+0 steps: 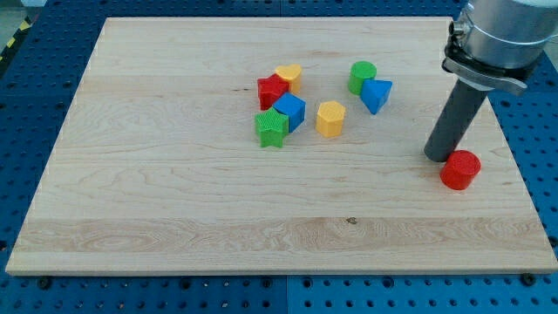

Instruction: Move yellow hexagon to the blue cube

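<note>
So the yellow hexagon block (330,119) sat just to the view's right of the blue cube block (291,111), close but with a sliver of bare wood between them as far as I could tell. Everything else crowded the blue cube: a green star-shaped block (272,128) pressed against its lower left, a red star-shaped block (271,90) at its upper left, and a yellow heart-ish block (289,76) just above, behind the red one. Further to the view's right of the cube, past the hexagon, stood a green cylinder block (363,77) with a blue triangular block (377,94) right beside it, looked like touching.

My tip (437,156) was way off to the view's right of the blue cube, well apart from the hexagon, planted just beside a red cylinder block (459,169), which sat at its lower right. No pincer on this rig at all, just the dark rod, so nothing to say about wide or narrow. Nothing stood between the hexagon and the cube.

The tabletop (174,201) was a pale wooden board with visible grain, lying on a blue perforated base (35,87). The arm's upper part was cut off by the view's top edge.
</note>
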